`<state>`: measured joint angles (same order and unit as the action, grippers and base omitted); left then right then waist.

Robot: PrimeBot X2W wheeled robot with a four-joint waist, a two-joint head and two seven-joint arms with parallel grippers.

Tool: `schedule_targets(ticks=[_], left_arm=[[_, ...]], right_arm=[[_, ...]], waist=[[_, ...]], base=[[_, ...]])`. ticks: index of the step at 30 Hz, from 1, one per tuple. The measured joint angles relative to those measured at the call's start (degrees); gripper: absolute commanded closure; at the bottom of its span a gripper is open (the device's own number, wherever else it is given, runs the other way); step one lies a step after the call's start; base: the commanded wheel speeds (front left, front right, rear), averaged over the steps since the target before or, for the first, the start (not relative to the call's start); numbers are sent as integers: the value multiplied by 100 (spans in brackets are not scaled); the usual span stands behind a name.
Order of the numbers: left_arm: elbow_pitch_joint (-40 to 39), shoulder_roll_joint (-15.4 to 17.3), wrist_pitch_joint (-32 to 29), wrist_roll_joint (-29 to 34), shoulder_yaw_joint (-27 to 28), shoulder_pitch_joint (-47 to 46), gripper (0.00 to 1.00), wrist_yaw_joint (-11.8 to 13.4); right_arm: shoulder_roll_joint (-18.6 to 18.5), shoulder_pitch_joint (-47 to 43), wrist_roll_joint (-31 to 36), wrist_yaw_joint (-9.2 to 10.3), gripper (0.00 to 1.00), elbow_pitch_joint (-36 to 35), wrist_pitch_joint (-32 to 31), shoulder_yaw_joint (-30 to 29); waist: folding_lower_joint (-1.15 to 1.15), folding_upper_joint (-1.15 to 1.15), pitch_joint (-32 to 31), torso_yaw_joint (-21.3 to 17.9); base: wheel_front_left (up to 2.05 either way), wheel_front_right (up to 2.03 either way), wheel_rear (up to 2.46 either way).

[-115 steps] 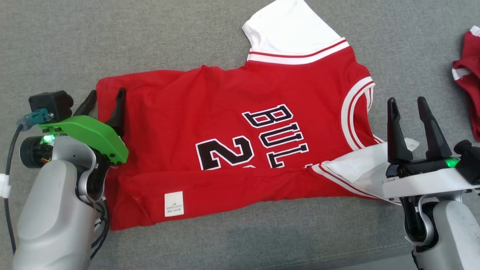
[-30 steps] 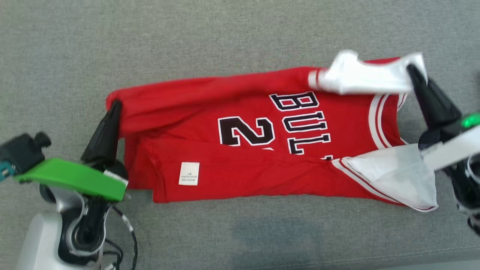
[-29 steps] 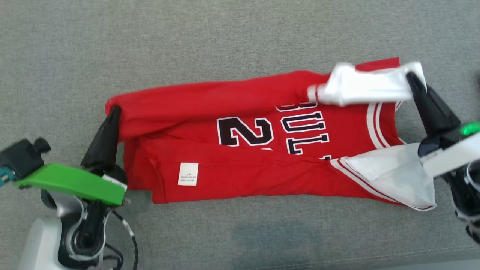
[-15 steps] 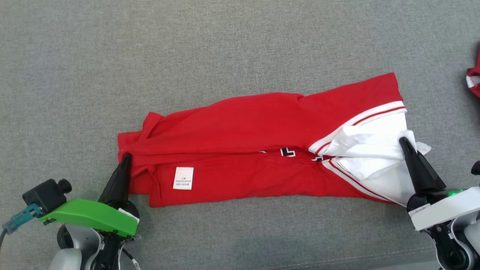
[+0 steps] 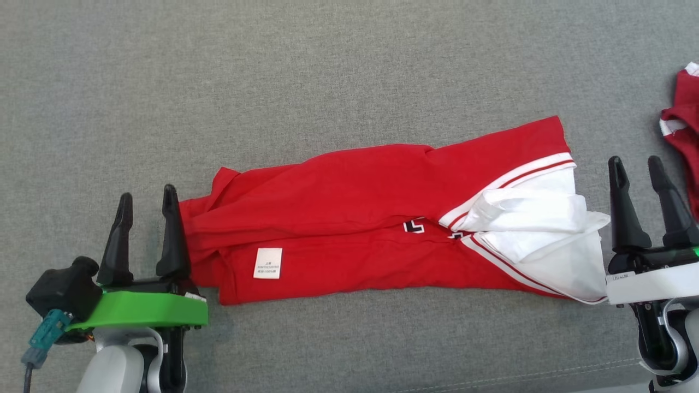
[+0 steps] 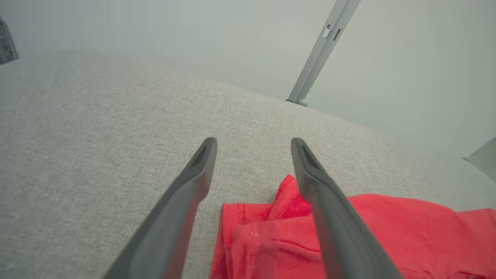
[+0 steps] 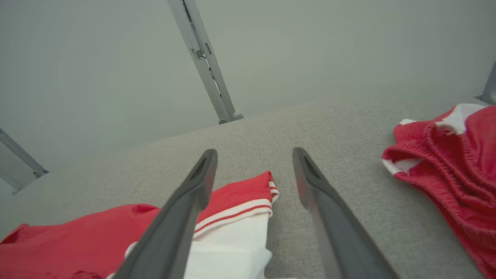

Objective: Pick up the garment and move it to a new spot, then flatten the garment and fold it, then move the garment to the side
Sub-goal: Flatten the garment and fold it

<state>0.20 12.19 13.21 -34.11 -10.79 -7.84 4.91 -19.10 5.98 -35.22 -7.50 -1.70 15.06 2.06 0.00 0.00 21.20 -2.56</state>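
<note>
Roughly midway, by my reading. Head view: garment (image 5: 355, 218) lies on the grey surface (image 5: 327, 71) as a long narrow band, both long sides turned in so they meet along the middle, only a scrap of black lettering showing at the seam. The lengthwise folds look done; a crosswise fold or two and the move to the side appear left. Hem end is a bit bunched, and the white sleeves (image 5: 546, 229) are piled loosely at the other end, not lying flat. A white label (image 5: 268, 263) faces up on the near flap. Left gripper (image 5: 147, 192) sits at the hem end, fingers spread, inner finger at the cloth's edge, nothing held. Right gripper (image 5: 634, 159) stands just beside the sleeve end, fingers spread, empty. A second garment (image 5: 682, 125), also red, lies apart at the right edge. Left wrist view: fingers apart, red hem corner below and between them, wrinkled. Right wrist view: fingers apart over bare surface and the striped sleeve edge; the second garment lies crumpled off to the side.
</note>
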Motion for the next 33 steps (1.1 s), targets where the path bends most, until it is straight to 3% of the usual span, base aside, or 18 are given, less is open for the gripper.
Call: schedule_targets(ticks=[6,13,27,33], left_arm=[[-170,19,148,748,-44,-182,0,99],[-543,40,158,1612,12,-231,0,132],[-397,-11,158,1880,167,-98,0,-134],[-330,-92,158,1958,178,-131,0,-202]], right_arm=[[211,8,717,0,0,-88,0,-127],[346,-46,1114,0,0,76,0,-256],[427,-91,1214,0,0,430,0,-156],[320,8,1100,0,0,985,-10,-337]], waist=[[0,0,-194,28],[0,0,-392,150],[0,0,-494,281],[0,0,-412,334]], base=[[0,0,0],[0,0,0],[0,0,0],[0,0,0]])
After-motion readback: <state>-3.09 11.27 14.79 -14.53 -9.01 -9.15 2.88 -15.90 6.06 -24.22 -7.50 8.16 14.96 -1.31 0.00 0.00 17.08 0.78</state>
